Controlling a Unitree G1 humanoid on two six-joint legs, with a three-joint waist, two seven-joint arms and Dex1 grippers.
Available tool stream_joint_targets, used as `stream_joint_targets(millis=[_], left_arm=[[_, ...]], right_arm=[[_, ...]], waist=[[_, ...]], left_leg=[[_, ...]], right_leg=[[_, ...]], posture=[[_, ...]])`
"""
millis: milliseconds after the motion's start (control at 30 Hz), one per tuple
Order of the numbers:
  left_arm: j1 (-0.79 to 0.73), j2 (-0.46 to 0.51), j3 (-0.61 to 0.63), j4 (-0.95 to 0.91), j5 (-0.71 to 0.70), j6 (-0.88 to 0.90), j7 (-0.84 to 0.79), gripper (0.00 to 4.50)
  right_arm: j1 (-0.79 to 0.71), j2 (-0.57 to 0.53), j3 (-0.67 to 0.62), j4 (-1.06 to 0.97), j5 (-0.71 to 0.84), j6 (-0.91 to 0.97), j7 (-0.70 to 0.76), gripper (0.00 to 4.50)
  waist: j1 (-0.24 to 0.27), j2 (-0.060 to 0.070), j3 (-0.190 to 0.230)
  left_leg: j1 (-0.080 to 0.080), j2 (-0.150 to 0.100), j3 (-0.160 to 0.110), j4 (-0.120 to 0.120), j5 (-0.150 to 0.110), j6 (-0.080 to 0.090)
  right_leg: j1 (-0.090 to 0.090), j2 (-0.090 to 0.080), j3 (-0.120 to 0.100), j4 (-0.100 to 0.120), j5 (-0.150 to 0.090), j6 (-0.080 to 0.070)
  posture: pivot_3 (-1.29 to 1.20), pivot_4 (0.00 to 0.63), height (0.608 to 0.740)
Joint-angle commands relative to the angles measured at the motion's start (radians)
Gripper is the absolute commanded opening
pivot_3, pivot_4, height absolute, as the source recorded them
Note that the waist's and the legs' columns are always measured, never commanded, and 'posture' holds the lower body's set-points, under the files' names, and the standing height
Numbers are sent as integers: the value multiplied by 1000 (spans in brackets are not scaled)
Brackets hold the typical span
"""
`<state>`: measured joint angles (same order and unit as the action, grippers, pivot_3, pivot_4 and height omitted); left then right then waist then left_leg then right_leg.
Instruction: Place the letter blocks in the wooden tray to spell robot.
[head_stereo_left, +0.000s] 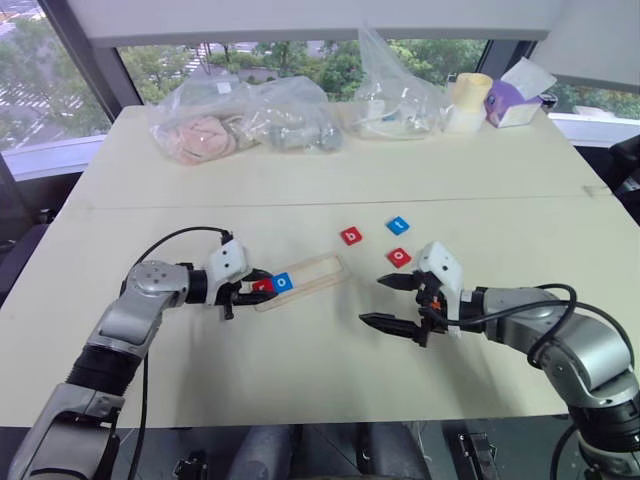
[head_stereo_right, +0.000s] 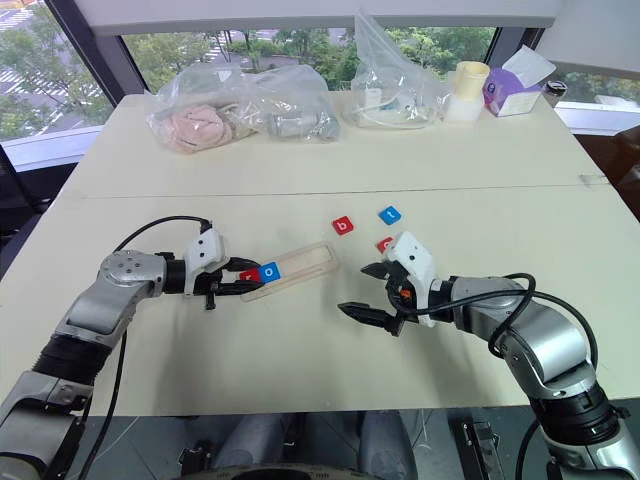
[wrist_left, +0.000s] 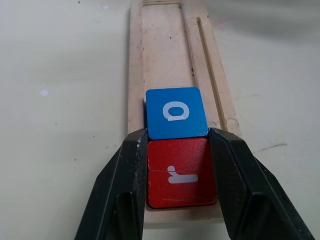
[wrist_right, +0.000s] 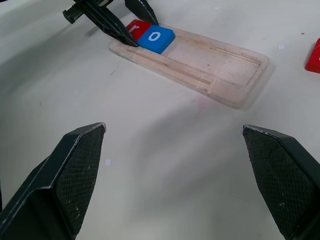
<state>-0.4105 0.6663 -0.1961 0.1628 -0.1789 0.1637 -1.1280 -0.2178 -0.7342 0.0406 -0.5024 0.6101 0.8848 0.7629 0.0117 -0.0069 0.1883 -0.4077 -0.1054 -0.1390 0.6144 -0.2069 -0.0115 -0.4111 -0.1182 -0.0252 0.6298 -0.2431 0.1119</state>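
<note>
Left gripper: I have the left gripper (wrist_left: 182, 172) clamped on the small flat red square "r" tile (wrist_left: 182, 172), one black finger on each side edge, so I can square the tile in its seat.
Tray: the long narrow pale wooden tray (head_stereo_left: 318, 272) lies slantwise on the pale desk (head_stereo_left: 300, 350), its near end under my left gripper; the slot runs away from it, which is why I come in along its length.
Letters placed: the "r" tile sits at the slot's near end, and the small flat blue square "o" tile (wrist_left: 176, 112) touches it on the far side. The rest of the slot is bare.
Letters waiting: the red "b" tile (head_stereo_left: 351, 236), the blue "t" tile (head_stereo_left: 398, 225) and the red "o" tile (head_stereo_left: 399, 257) lie loose on the desk beyond the tray's far end, near my right arm.
Right gripper: the right gripper (head_stereo_left: 390, 302) hovers wide apart and empty, just short of the red "o", I judge ready to fetch the next letter.
Progress: two of five letters are seated; "b" is due next.
</note>
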Motion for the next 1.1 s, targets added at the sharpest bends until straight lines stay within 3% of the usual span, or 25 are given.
stream_joint_targets(millis=[33,167,200,233,400,533,700,967,1067,1100], left_arm=[[-8,8,-48,41,26,12,-67,1599],[-29,-8,-44,48,15,28,-85,1599],[-34,-12,-43,50,9,39,-91,2337],[-36,-15,-42,51,6,48,-97,2537],[-59,-47,-6,57,-12,89,-64,4466],[-60,-38,10,38,-26,131,-63,4466],[-17,6,-44,35,74,28,-48,4466],[42,1,-53,30,85,33,-27,4466],[41,-4,-47,33,70,45,-28,3707],[41,-5,-47,36,71,48,-26,3268]], right_arm=[[-14,-2,-20,-7,-3,-24,0,4500],[-6,6,-22,-8,-11,-32,-12,4500],[-4,9,-22,-10,-12,-34,-16,4500],[-2,10,-22,-11,-12,-35,-19,4500],[11,15,-27,-21,-11,-36,-30,4500],[13,16,-26,-14,-15,-44,-32,4500],[13,19,-23,-9,-20,-52,-34,4500],[6,29,-15,2,-26,-58,-38,4500],[6,30,-13,4,-30,-59,-39,4500],[6,30,-13,4,-29,-59,-39,4500]], waist=[[1,0,0],[0,0,0],[0,0,0],[1,0,0],[6,0,0],[-1,0,0],[-3,0,0],[-1,0,0],[0,1,-1],[0,1,-1]], left_leg=[[0,0,0,0,0,0],[0,0,0,0,0,0],[0,-1,0,0,0,0],[0,-1,0,0,0,0],[0,-1,-1,1,0,0],[0,-1,-1,2,0,0],[-1,0,-1,-1,0,1],[0,0,-1,-1,0,0],[0,0,-1,-1,0,0],[0,0,-1,-1,0,0]], right_leg=[[0,0,0,0,0,0],[0,0,0,0,0,0],[0,0,0,0,0,1],[0,0,0,0,0,1],[1,0,0,0,0,1],[1,0,0,0,-1,0],[-1,0,0,0,0,1],[0,0,0,0,0,1],[0,0,0,0,0,1],[0,0,0,0,0,1]], posture=[[0,150,740],[0,150,740],[0,150,740],[0,150,740],[0,150,740],[0,150,740],[0,150,740],[0,150,740],[0,150,740],[0,150,740]])
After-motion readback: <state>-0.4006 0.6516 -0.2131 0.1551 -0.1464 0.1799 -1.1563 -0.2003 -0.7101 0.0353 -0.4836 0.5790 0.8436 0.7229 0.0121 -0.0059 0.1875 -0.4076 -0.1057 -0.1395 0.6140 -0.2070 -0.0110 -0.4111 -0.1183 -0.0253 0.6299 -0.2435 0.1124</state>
